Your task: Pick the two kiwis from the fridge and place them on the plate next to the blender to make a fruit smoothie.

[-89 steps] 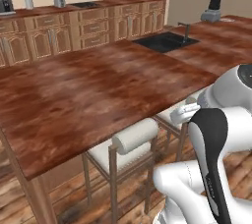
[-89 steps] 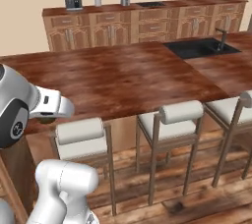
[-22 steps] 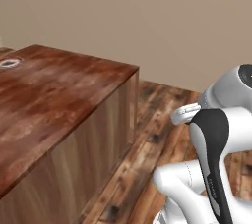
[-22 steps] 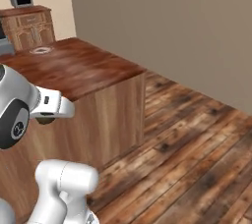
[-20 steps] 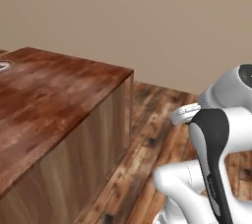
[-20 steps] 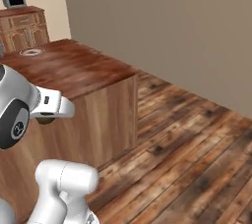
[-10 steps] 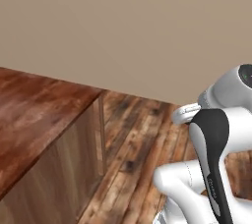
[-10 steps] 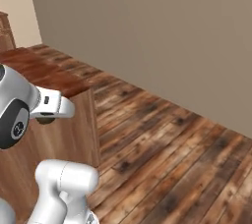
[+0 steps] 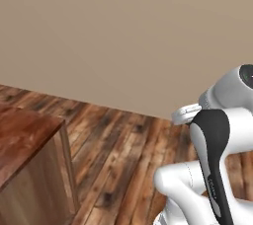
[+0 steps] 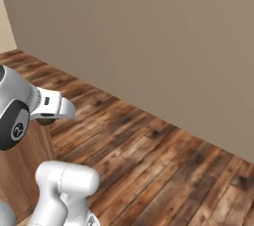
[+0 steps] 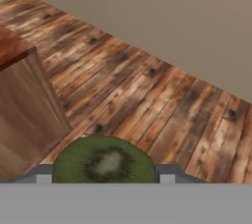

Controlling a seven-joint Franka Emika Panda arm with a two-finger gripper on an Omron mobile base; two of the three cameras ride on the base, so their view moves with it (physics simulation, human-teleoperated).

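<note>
Fingertips sit at either side of a kiwi (image 11: 104,160) in the hand view, one grey tip (image 11: 43,174) at its left flank and one at its right, so we read the gripper (image 11: 105,178) as clamped on that fruit, olive-green with a paler fuzzy centre facing the camera. We take the wooden counter block as landmark: its red-brown top and plank side (image 11: 22,115) lie to the left of the held kiwi in the hand view, and the same corner (image 9: 29,169) shows low at the left of the left base view. Beyond the block runs a dark plank floor (image 10: 163,160), ending at a plain beige wall (image 10: 149,36). In the right base view the arm's white forearm (image 10: 49,105) reaches over the edge of the block (image 10: 25,170); in the left base view the dark-and-white upper arm (image 9: 217,160) stands well to the right of the block. Progress, as we judge it: one kiwi is out of the fridge and in hand, in transit, with fridge, plate and blender all somewhere away from this stretch of floor. Left to do: carry this kiwi to the plate beside the blender and set it down. We cannot tell from these pictures whether this is the first or the second kiwi, so a return trip to the fridge may also remain.
</note>
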